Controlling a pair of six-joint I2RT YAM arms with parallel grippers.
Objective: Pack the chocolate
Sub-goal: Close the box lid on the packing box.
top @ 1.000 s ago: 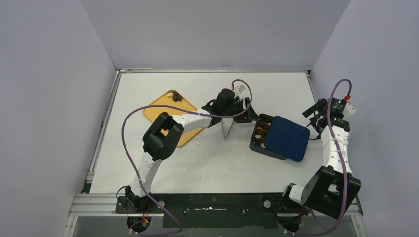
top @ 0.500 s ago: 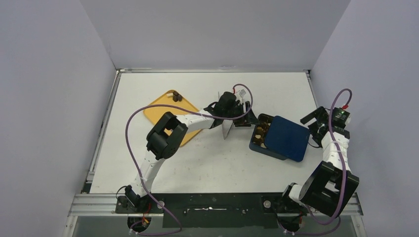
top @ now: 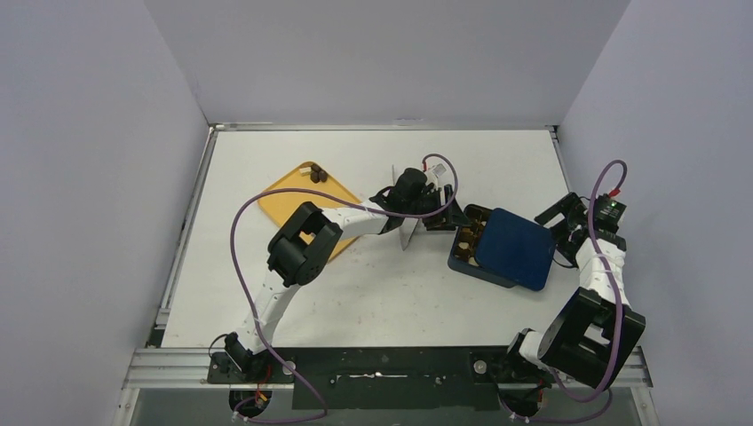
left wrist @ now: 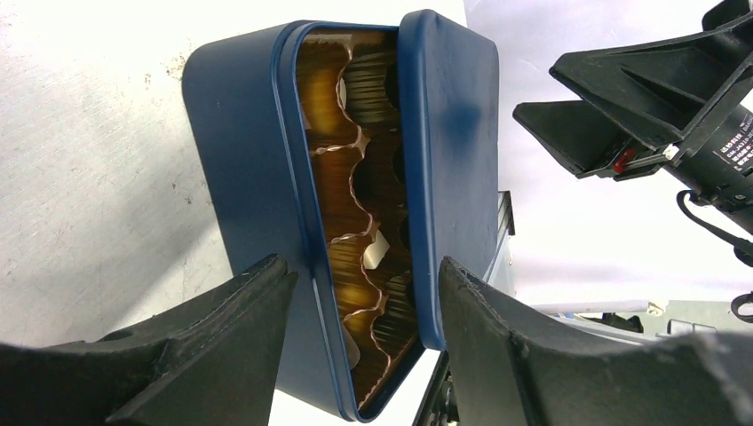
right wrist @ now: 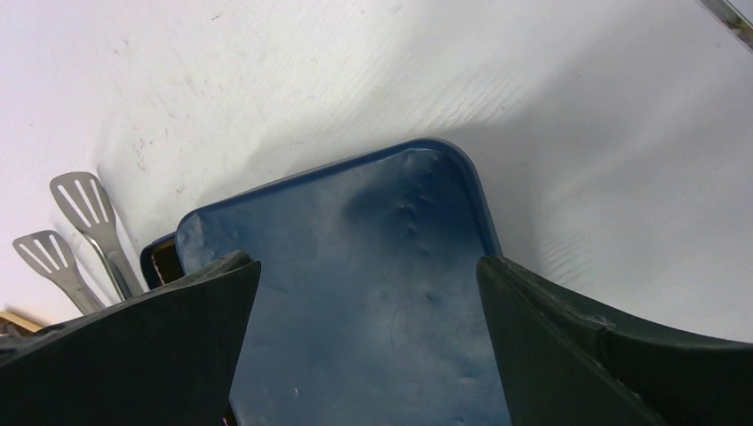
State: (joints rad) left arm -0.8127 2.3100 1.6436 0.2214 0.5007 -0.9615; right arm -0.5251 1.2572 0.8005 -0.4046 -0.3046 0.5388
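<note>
The right claw (right wrist: 368, 266), spread wide, has moved in over the lid (top: 515, 247), probably to shift it. The left claw (top: 441, 216) is part open over the edge of the box (top: 462, 262) holding the chocolate (top: 469, 232).

The lid (top: 511, 247) hides most of the box (left wrist: 240, 169) and its cups, the chocolate (top: 317, 174) on the tray (top: 286, 202) is too small to tell shapes, and the tongs (top: 408, 232) are partly hidden under the left pincer (left wrist: 364, 266), so any grip cannot be told.
</note>
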